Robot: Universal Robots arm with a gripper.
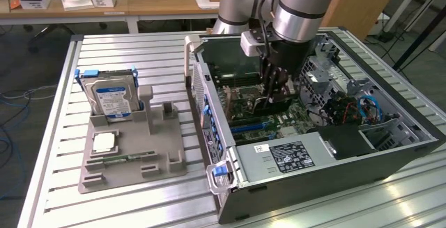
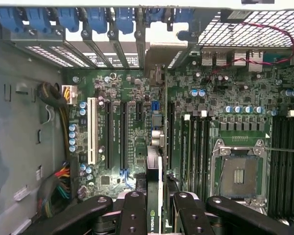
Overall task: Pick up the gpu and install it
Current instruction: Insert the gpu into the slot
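My gripper [image 1: 276,91] reaches down into the open computer case [image 1: 293,186], shut on the gpu [image 1: 268,104]. In the wrist view the gpu [image 2: 157,161] appears edge-on, a thin card with a green logo near my fingers [image 2: 133,213]. It stands upright between the pads of my gripper [image 2: 159,208]. Its far end points at the rear bracket openings. The card hangs over the green motherboard [image 2: 132,93], next to the long black expansion slots [image 2: 122,137]. Whether its lower edge touches a slot is hidden.
Blue slot latches [image 2: 95,19] line the case's rear wall. A processor socket [image 2: 240,171] and memory slots [image 2: 284,161] lie beside the card. Outside, on the exterior view's left, a grey holder [image 1: 164,155] carries a blue-labelled hard drive [image 1: 112,100], a processor chip [image 1: 103,142] and a memory stick [image 1: 125,158].
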